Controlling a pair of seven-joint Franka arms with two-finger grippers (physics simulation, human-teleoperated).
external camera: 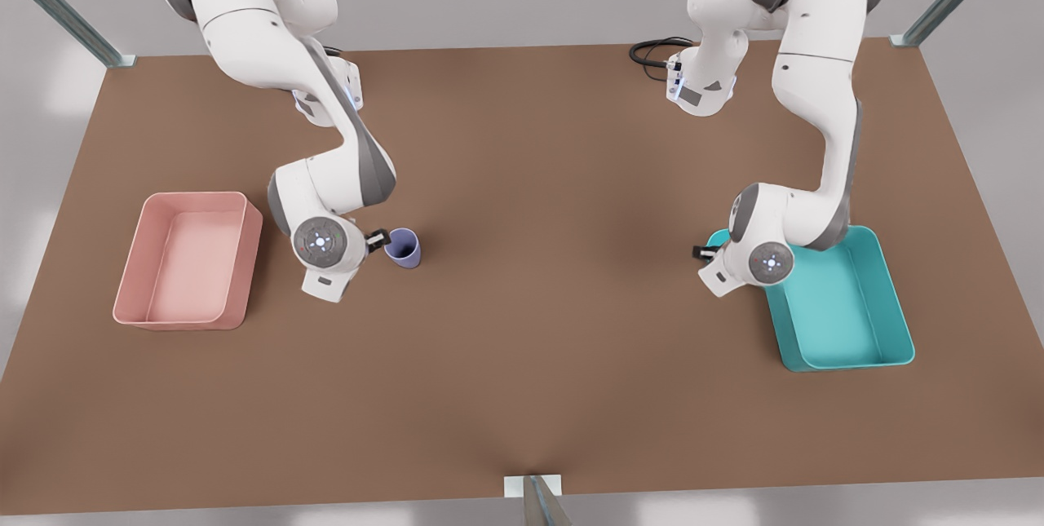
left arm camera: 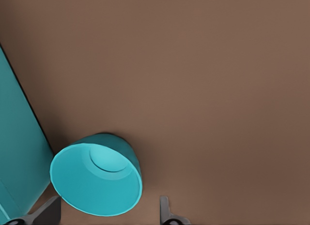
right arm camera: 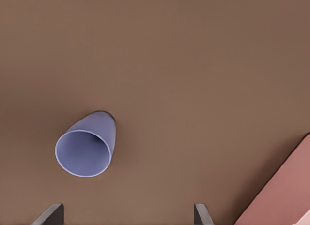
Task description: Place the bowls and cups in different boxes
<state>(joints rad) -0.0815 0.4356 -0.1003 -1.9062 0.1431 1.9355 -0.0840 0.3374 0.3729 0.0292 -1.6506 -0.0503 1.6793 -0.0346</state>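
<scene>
Right now I'm hovering both spread-fingered grippers: right gripper (right arm camera: 128,213) by the cup (right arm camera: 86,146) near the pink box (external camera: 189,259), left gripper (left arm camera: 109,213) over the bowl (left arm camera: 97,177) beside the teal box (left arm camera: 19,152); off-centre descents are risking knocking either away.

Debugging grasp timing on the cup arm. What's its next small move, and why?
Probably shift the right gripper sideways to centre it on the cup, then lower and close. Its fingers are open and the cup stands upright on the table off-centre and ahead of them, untouched, beside the pink box. The left gripper hangs open over the bowl likewise.
</scene>
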